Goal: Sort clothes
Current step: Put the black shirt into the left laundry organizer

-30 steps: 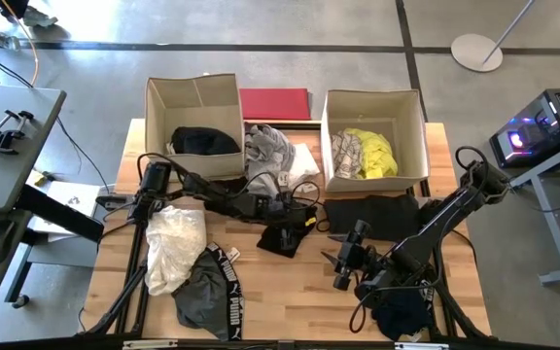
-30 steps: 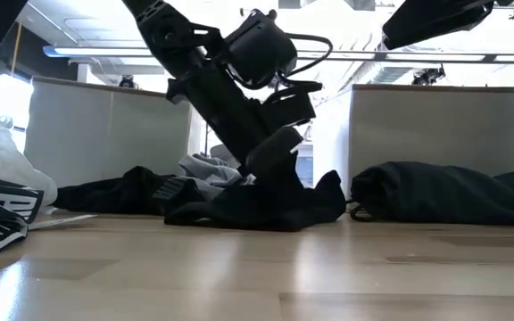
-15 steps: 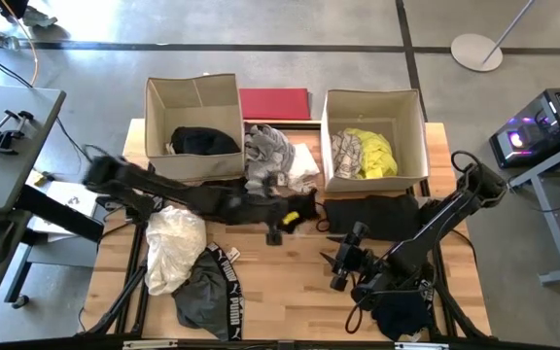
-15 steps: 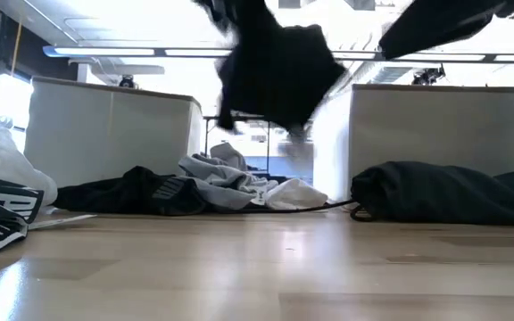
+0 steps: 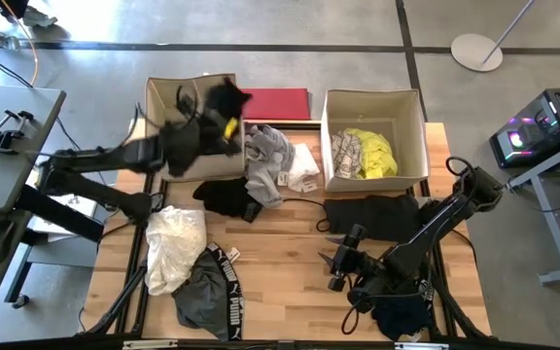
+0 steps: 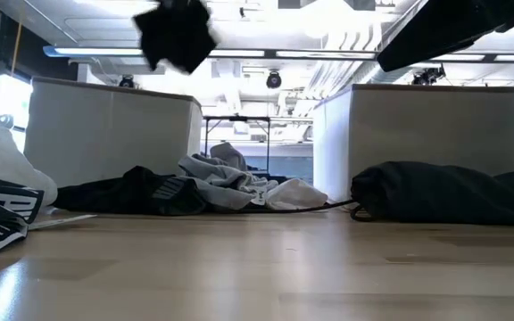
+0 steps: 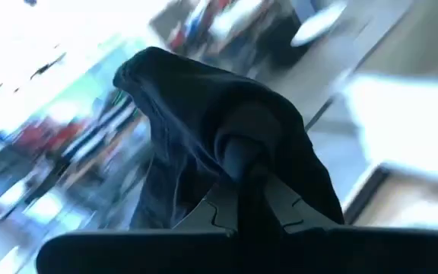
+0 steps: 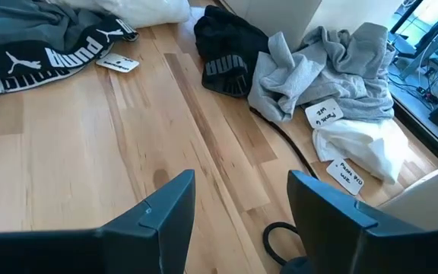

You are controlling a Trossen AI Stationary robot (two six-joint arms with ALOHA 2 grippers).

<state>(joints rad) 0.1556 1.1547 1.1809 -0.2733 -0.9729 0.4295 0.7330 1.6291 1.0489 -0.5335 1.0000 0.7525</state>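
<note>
Held garment: a black garment (image 5: 224, 100) was carried in the air over the left box (image 5: 156, 97), with a yellow spot showing on the left gripper.
Left jaws: the left gripper (image 7: 238, 156) was shut tight on the black garment, whose cloth was draped over the jaws in the left wrist view.
Right jaws: the right gripper (image 8: 240, 199) was held well open and empty, well above the surface (image 5: 280, 272) near its front right.
Other clothes: a grey heap (image 5: 265, 151) and a white piece (image 5: 304, 165) were left between the boxes; a second black piece (image 5: 227, 197) lay just in front of them; a cream piece (image 5: 175, 243) and a PUMA garment (image 5: 207, 292) lay at front left; yellow clothes (image 5: 366, 154) were in the right box (image 5: 418, 136).
Handling: the garment was judged light, soft and limp; it would sag and swing, so a pinch through a bunched fold was judged best.
Change: a second earlier the left gripper was down at the surface's middle on the black garment; since then it had been lifted and swung back to the left box. The right arm was hardly moved.
</note>
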